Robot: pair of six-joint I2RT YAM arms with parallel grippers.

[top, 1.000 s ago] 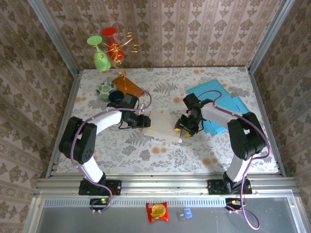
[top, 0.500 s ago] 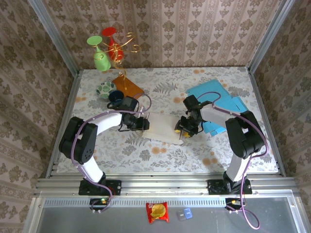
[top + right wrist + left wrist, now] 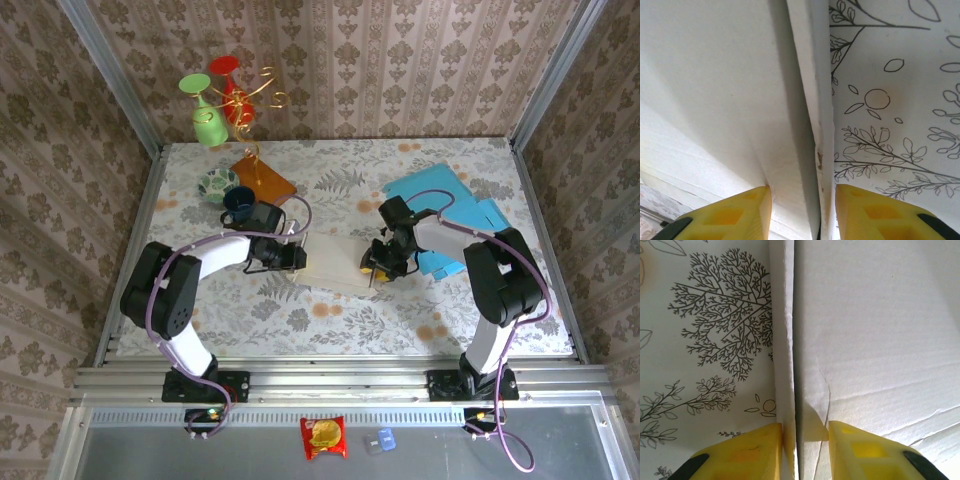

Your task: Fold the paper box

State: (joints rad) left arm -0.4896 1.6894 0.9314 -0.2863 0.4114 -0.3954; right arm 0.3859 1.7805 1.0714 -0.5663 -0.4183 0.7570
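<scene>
Straddling opposite edges of the paper box (image 3: 330, 262), left gripper (image 3: 805, 432) and right gripper (image 3: 802, 192) each sit partly open around 1 of its walls, not clamped.

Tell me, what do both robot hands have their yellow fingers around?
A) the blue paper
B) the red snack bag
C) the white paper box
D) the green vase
C: the left gripper and the right gripper each straddle an upright side wall of the white paper box, one at each end of it.
</scene>
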